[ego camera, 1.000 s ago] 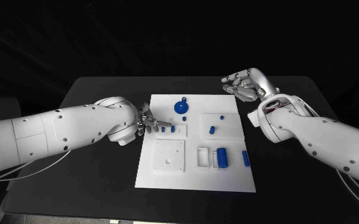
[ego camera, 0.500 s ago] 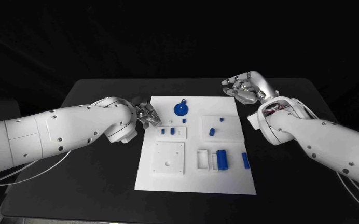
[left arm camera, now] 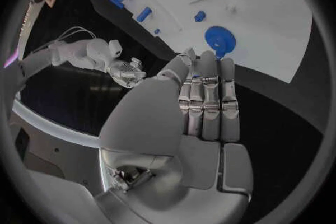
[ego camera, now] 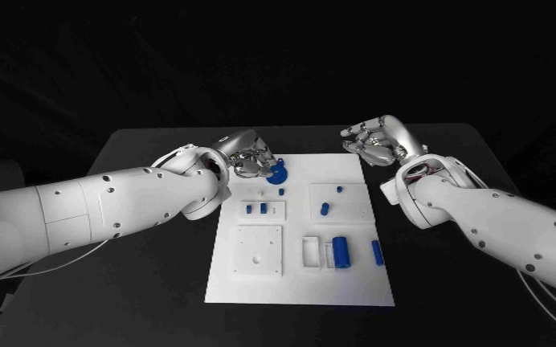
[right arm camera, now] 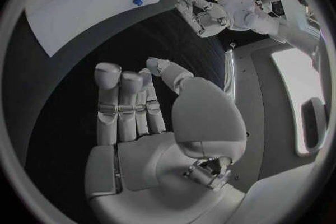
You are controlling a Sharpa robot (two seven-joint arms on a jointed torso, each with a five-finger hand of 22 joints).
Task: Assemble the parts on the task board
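Head view, near edge: the table (ego camera: pixel 139 283) carries the task board (ego camera: pixel 301 279), a white plate in the middle; its nearest strip is bare.
Near row: a square white plate (ego camera: pixel 257 249) sits on the left; to its right a small white frame (ego camera: pixel 312 251), then a large blue cylinder (ego camera: pixel 341 250) lying in a holder, and a slim blue bar (ego camera: pixel 377 252) just beside it on the right.
Middle row: two short blue pegs (ego camera: pixel 263 208) on a raised panel at left; a blue oval piece (ego camera: pixel 325 210) and a tiny blue stud (ego camera: pixel 338 189) on the right panel; another small blue peg (ego camera: pixel 280 191) between the panels.
Far row: a round blue disc (ego camera: pixel 277 173) near the far left part of the board.
Left robot hand: left robot hand (ego camera: pixel 248 157) hovers at the far left corner of the board, just beside the disc; fingers straight and close together, holding nothing as far as the left wrist view shows.
Right robot hand: right robot hand (ego camera: pixel 373 141) hangs over the table beyond the board's far right corner, well apart from the parts, fingers curled, close together and empty.
Progress: judged early to middling. Some pieces look seated, but the bar, the oval piece and the disc appear to lie loose, so most fitting seems left.
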